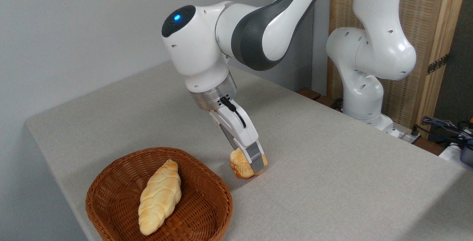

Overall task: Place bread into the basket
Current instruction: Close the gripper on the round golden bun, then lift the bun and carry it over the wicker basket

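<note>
Brown wicker is what draws the eye in the 1 view on hand: the basket [111,200] sits at the near left of the grey table [332,167], and a pale braided loaf [160,196] already lies in it, slanting from upper right to lower left. Just beside the basket's right rim is the bun [241,167], golden-brown with a lumpy edge, tipped up rather than lying flat. The gripper [255,165] reaches down at a slant from the white arm [236,37], and its fingers are open around the bun, 1 finger across the bun's right face and the other mostly hidden behind it. Whether the bun's lower edge touches the table or is just clear of it cannot be told, though its shadow sits tight beneath it. The step in hand looks like the grasp, with the carry yet to come. The next move would call for closing the fingers, a lift high enough to clear the thick rim, then a short travel left and toward the camera, and a release over the bare weave on the basket's right side, clear of the loaf.
</note>
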